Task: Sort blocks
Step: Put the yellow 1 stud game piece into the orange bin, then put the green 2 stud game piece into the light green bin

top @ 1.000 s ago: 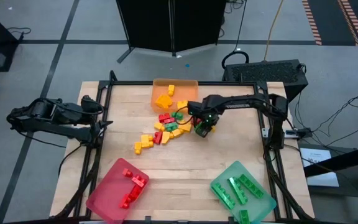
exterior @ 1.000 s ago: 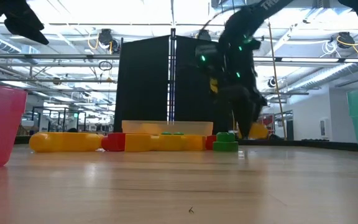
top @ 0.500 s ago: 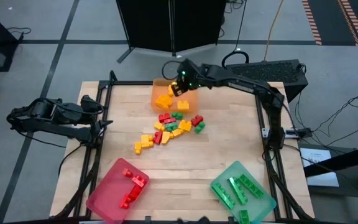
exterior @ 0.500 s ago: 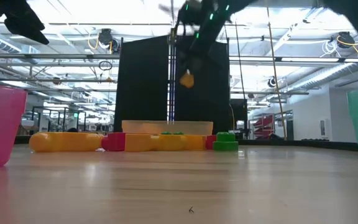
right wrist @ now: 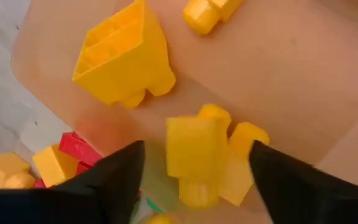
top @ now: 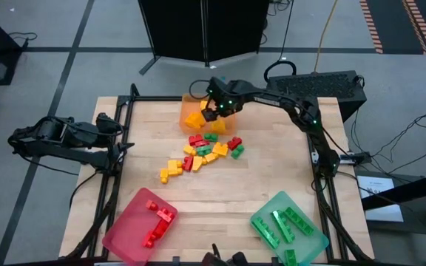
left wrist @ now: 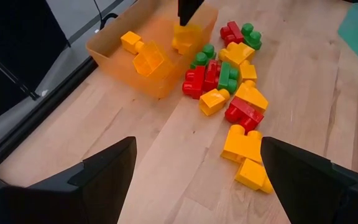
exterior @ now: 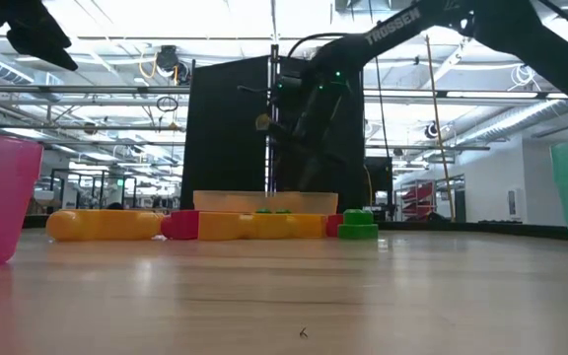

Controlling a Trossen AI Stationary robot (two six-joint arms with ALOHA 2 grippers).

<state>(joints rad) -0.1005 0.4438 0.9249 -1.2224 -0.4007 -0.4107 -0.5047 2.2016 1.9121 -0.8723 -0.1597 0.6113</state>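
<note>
High view: my right gripper (top: 214, 108) hangs over the orange tray (top: 191, 99) at the table's far edge; my left gripper (top: 117, 148) waits at the left edge.
Low view: loose blocks (exterior: 254, 225) line up along the far side.
Left wrist view: fingers apart, empty; the blocks' heap (left wrist: 232, 106) lies just right of the tray.
Right wrist view: fingers spread, gripping nothing; a yellow block (right wrist: 194, 152) sits between them, seemingly dropping free.
Handling: probably light, rigid, smooth plastic; I judge pinching the flat long sides, not the studs, is safest.
</note>
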